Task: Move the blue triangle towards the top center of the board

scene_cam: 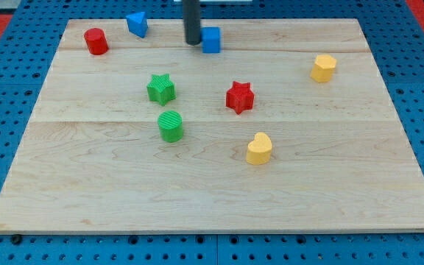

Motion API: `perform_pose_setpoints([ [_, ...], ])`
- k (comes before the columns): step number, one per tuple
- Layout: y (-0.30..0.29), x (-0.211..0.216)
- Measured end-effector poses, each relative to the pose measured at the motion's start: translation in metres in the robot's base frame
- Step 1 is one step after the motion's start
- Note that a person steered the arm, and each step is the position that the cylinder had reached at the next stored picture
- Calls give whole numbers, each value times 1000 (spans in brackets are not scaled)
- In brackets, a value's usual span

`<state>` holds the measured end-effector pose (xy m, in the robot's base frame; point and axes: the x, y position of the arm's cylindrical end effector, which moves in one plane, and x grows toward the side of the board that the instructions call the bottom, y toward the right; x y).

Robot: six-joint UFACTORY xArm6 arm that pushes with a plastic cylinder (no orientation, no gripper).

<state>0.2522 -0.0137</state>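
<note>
The blue triangle (137, 23) lies near the board's top edge, left of centre. My tip (193, 43) is at the top centre, to the triangle's right and apart from it. The tip sits right against the left side of a blue cube (211, 40). A red cylinder (96, 41) stands left of the triangle, near the top left corner.
A green star (161, 89) and a green cylinder (171, 126) sit left of the middle. A red star (239, 97) is at the centre. A yellow heart (259, 149) lies lower right of centre. A yellow hexagonal block (324, 68) is at the upper right. The wooden board (87, 191) rests on blue pegboard.
</note>
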Motion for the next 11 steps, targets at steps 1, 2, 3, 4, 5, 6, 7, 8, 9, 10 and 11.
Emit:
perform_pose_setpoints([
  [1, 23, 2],
  [2, -25, -1],
  [3, -100, -10],
  [4, -158, -10],
  [5, -169, -28],
  [6, -153, -46],
  [7, -113, -46],
  [8, -86, -50],
  [9, -105, -59],
  [10, -103, -59],
  [11, -80, -60],
])
